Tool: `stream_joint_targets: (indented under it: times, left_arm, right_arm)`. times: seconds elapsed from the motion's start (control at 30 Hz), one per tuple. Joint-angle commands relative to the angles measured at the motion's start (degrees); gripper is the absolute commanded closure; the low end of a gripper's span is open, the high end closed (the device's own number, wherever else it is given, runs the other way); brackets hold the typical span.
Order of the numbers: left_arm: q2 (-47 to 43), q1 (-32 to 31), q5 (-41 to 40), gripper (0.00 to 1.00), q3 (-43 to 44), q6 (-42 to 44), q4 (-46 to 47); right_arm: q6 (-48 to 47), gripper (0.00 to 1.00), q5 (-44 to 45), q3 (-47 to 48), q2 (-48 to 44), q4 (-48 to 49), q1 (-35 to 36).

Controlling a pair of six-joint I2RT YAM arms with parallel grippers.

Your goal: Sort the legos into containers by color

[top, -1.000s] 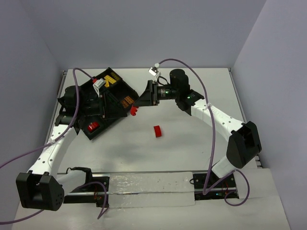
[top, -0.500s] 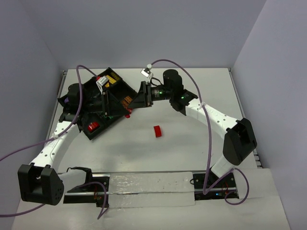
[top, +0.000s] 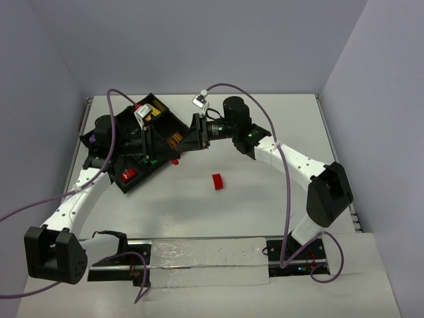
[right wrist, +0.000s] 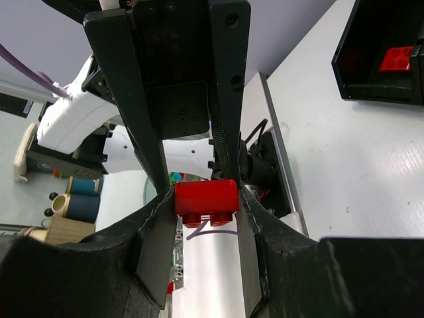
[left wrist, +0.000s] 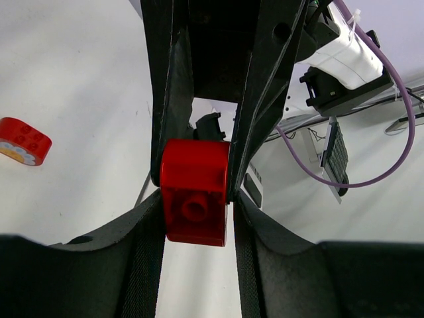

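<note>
A red brick (left wrist: 195, 199) hangs in the air just off the tray's right corner, and both grippers are shut on it. My right gripper (right wrist: 205, 212) pinches its sides, studs pointing toward its palm. From the opposite side my left gripper (left wrist: 195, 218) clamps the same brick (right wrist: 205, 197). From above, only a bit of red (top: 175, 161) peeks out below the two meeting grippers. A red-and-white brick (top: 216, 181) lies alone on the table. The black divided tray (top: 99, 136) holds yellow bricks (top: 154, 111), orange ones (top: 175, 140) and a red one (top: 128, 175).
The tray sits tilted at the far left, partly covered by my left arm. The lone red-and-white brick (left wrist: 23, 140) is to the right of and nearer than the tray. Purple cables loop above both arms. Walls enclose the table's back and sides.
My right gripper has carried the red brick left toward the tray's corner. The left gripper swung over to meet it and narrowed its jaws onto the brick.
</note>
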Motion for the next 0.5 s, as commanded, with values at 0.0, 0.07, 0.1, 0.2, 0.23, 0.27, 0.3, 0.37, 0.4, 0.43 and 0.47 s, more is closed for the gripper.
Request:
stream_joint_targets:
  times: [0.0,0.07,0.1,0.2,0.23,0.27,0.3,0.37,0.4,0.43,0.47]
  left_arm:
    - [-0.8,-0.3,-1.2,1.0,0.2,-0.4,1.8]
    - [-0.8,-0.3,-1.5,1.0,0.5,0.4,0.6]
    - [-0.8,-0.3,-1.8,1.0,0.8,1.5,-0.9]
    - [-0.6,-0.3,-2.4,1.0,1.7,3.6,-3.7]
    - [-0.5,-0.3,-2.6,1.0,1.9,4.1,-4.2]
    - [-0.5,-0.2,-2.8,1.0,1.9,4.3,-4.6]
    - [-0.4,-0.2,-2.9,1.0,1.8,4.4,-5.0]
    - [-0.3,-0.2,-3.3,1.0,1.7,4.4,-5.0]
    - [-0.1,0.0,-3.5,1.0,1.5,4.3,-5.0]
    - [0.0,0.0,-3.8,1.0,1.5,4.3,-5.0]
    - [0.1,0.0,-3.9,1.0,1.5,4.2,-4.9]
  right_arm:
    - [0.6,0.99,2.6,1.5,0.8,2.6,0.1]
    - [0.9,0.92,3.3,1.9,1.0,2.0,-0.1]
    - [0.9,0.76,4.2,2.0,1.1,1.2,-0.4]
    - [1.4,0.29,8.1,1.4,0.0,-0.4,-1.7]
    - [1.6,0.23,9.3,1.0,-0.6,-1.0,-2.0]
    - [2.1,0.21,10.3,0.6,-1.1,-1.2,-2.6]
    - [2.5,0.2,11.8,-0.3,-1.8,-1.1,-3.4]
    - [2.8,0.17,12.8,-0.8,-3.1,-1.4,-4.4]
    - [2.3,0.16,13.6,-0.7,-3.7,-2.3,-4.9]
    - [1.7,0.16,14.2,-0.6,-4.2,-3.1,-5.2]
    - [1.2,0.16,14.6,-0.6,-4.4,-3.3,-5.3]
